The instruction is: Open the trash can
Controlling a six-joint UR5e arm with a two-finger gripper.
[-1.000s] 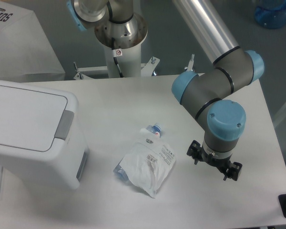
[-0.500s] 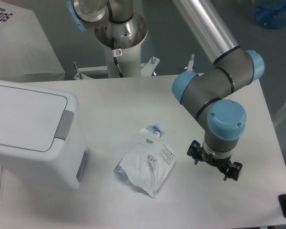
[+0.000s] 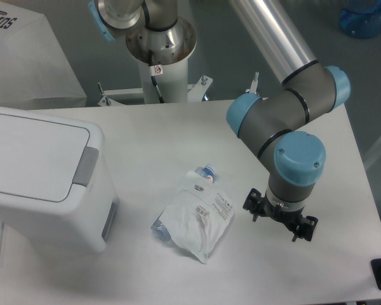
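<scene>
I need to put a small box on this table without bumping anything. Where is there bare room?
Bare tabletop runs along the far edge, between the trash can and the arm's elbow. Another free strip lies along the near edge, in front of the white pouch. It is crowded mid-table: the pouch, a small blue-capped item and the gripper sit close together.

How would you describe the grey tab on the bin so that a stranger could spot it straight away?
Find the big white trash can at the table's left edge. On the lid's right-hand edge, facing the white pouch, sits the grey tab. It is the only grey patch on the bin's top.
</scene>
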